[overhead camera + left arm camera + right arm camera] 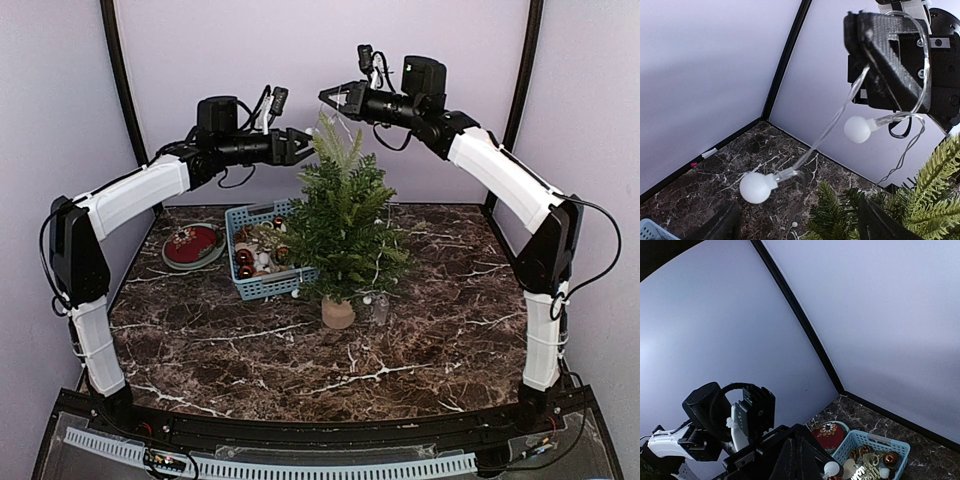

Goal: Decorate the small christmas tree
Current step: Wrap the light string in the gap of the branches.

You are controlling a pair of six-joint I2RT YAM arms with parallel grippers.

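Small green artificial christmas tree [345,230] stood at centre of dark marble-patterned table [300,350]. Pale blue plastic basket [265,290] touched its left side; round red dish [193,247] lay further left. Left gripper [303,146] sat just left of treetop; right gripper [327,97] above it, clear-wire string of white ball lights [857,129] hanging beneath.

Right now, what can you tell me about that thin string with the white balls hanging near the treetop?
The light string is a thin clear wire carrying round, matte white bulbs; two show here. It hangs in the air, looped over the right tool, which seems to pinch it. One bulb sits just under the tool, the other dangles lower on a long slanting run. A finer strand trails down toward the tree.
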